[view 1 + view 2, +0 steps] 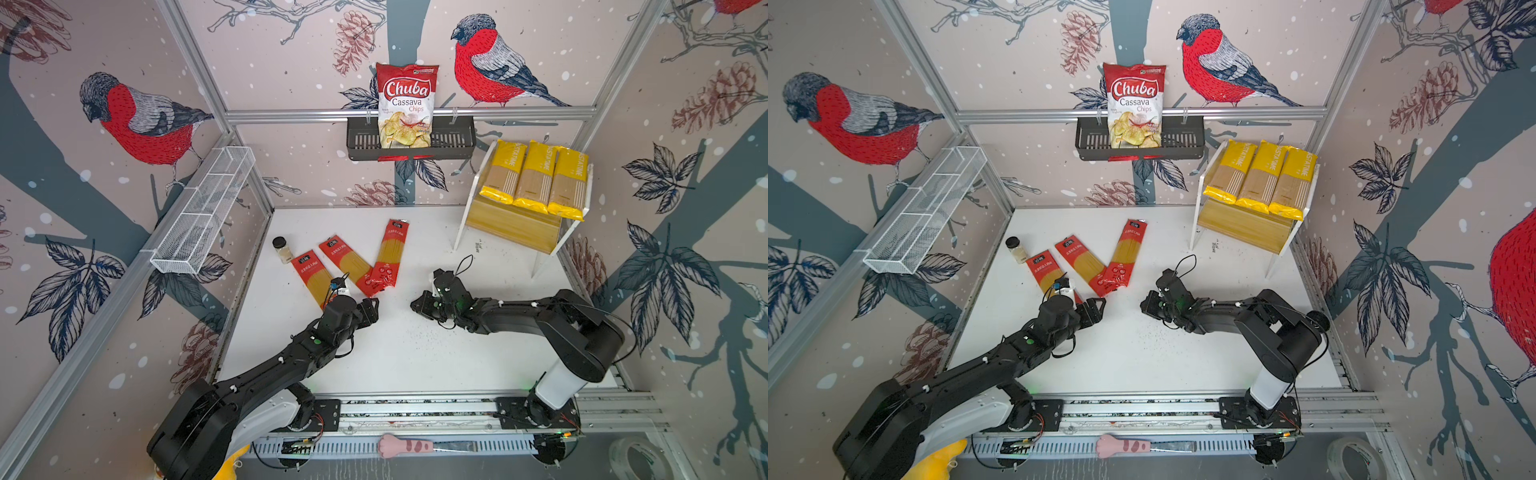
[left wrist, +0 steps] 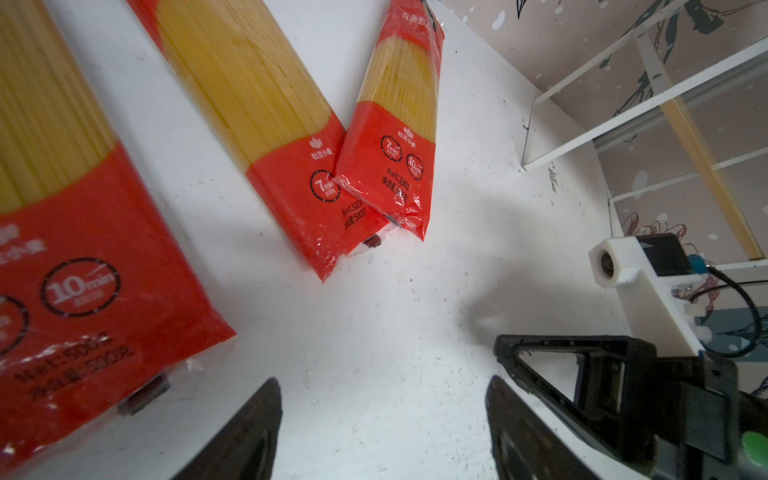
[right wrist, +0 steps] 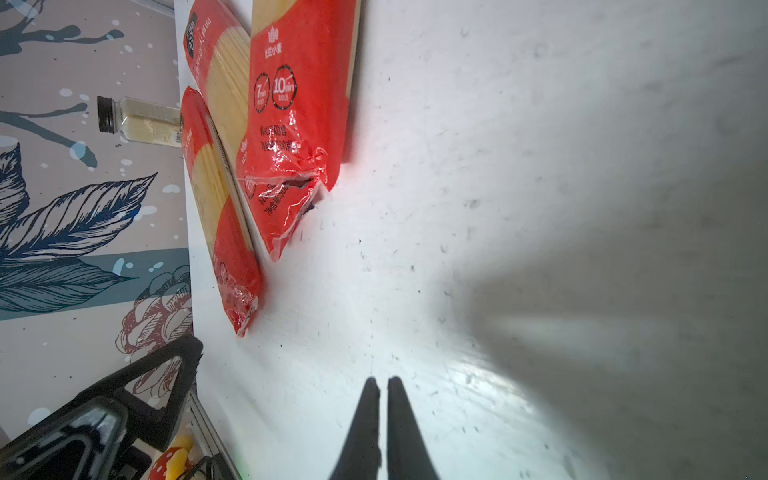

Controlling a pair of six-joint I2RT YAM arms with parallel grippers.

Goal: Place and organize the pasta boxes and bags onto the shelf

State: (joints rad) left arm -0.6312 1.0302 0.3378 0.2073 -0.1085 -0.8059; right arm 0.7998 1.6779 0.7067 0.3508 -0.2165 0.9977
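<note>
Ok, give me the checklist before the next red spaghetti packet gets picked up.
1. Left gripper open and empty: ok.
2. Right gripper empty: ok, jaws shut on nothing.
3. Shelf's lower board bare: ok.
4. Three yellow PASTATIME packets shelved side by side: ok.
5. Right red packet clear of middle red packet: not ok, it overlaps its near end.
6. Black-lidded jar clear of left red packet: cannot tell.

The chips bag (image 1: 406,104) at the far wall says "Chuba Cassava Chips". The 3 yellow packets (image 1: 536,178) far right read "STATIME", start cut off. The red-ended packets (image 2: 386,166) on the left show "7min", "10min", "Net:500g", plus Chinese lettering too small for me.
</note>
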